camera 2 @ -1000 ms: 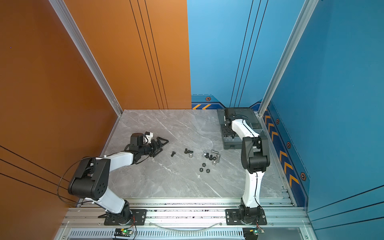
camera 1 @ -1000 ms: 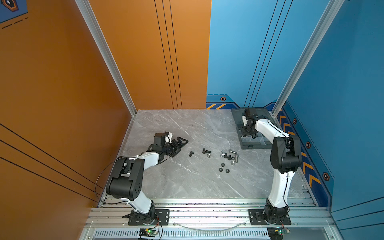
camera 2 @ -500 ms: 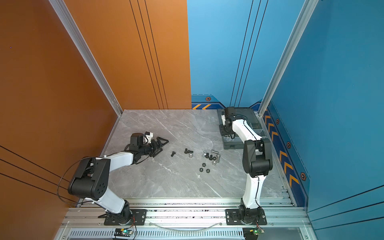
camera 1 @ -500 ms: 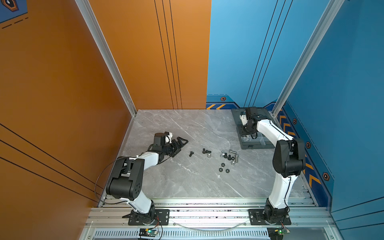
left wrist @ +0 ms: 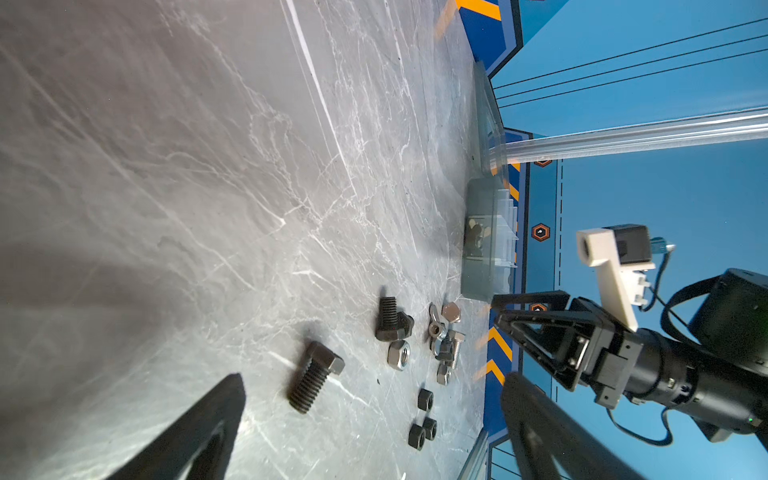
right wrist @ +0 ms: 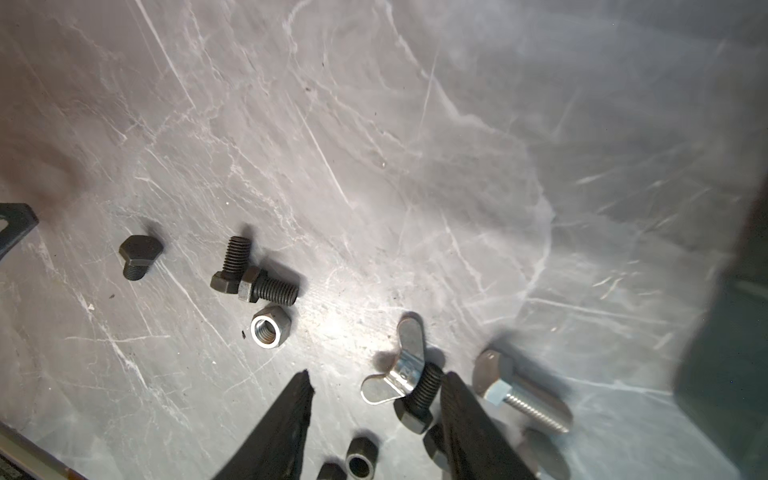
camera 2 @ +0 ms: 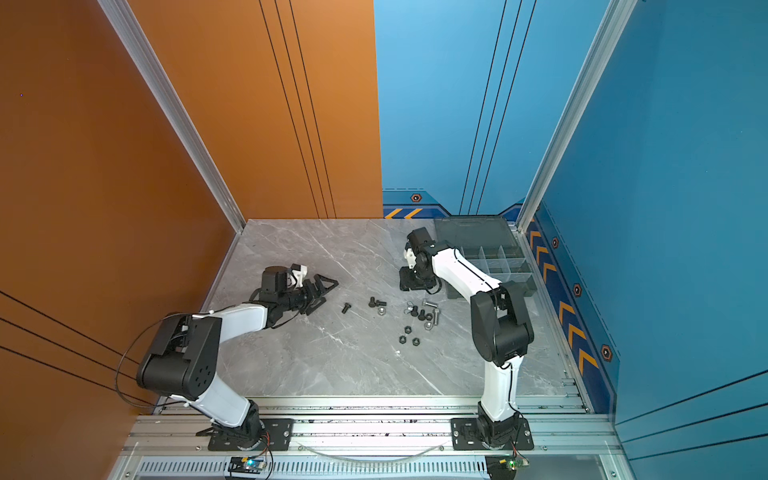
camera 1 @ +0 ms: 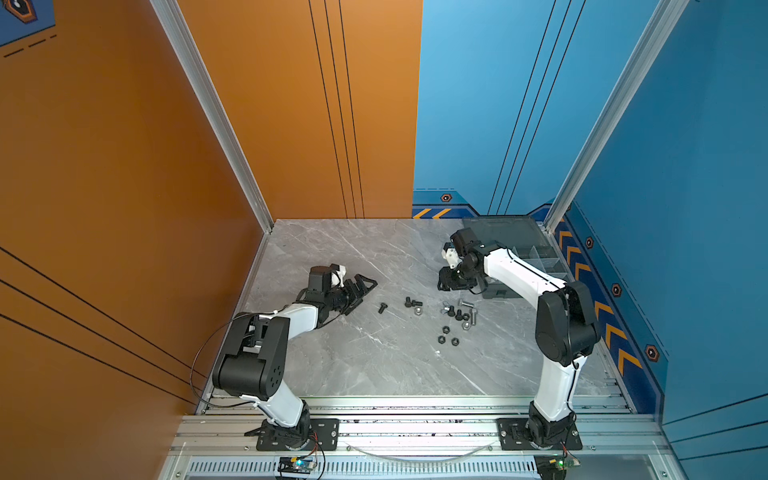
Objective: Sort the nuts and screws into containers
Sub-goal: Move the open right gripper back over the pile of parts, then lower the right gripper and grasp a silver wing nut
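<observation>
From here I see my left hand (camera 1: 360,293) low over the bench (camera 1: 374,365) on the left, its fingers (left wrist: 199,428) spread wide apart with nothing between them. A lone black bolt (camera 1: 382,307) lies just ahead of it. My right hand (camera 1: 451,283) hovers above the bench just beside the near-left corner of the smoky organizer box (camera 1: 552,266). In the right wrist view its fingers (right wrist: 282,428) stand apart, clamped on nothing. Under that gap a silver wing nut (right wrist: 395,374) touches a short black bolt (right wrist: 422,390), with a silver bolt (right wrist: 519,399) close by. Two black bolts (right wrist: 270,286) lie head to head beside a silver hex nut (right wrist: 270,330). Three black nuts (camera 1: 446,330) sit nearest me. The box stands at the back right, its lid (camera 1: 503,230) folded open. Some pale pieces lie in one of its compartments (left wrist: 478,237), though I cannot tell which
</observation>
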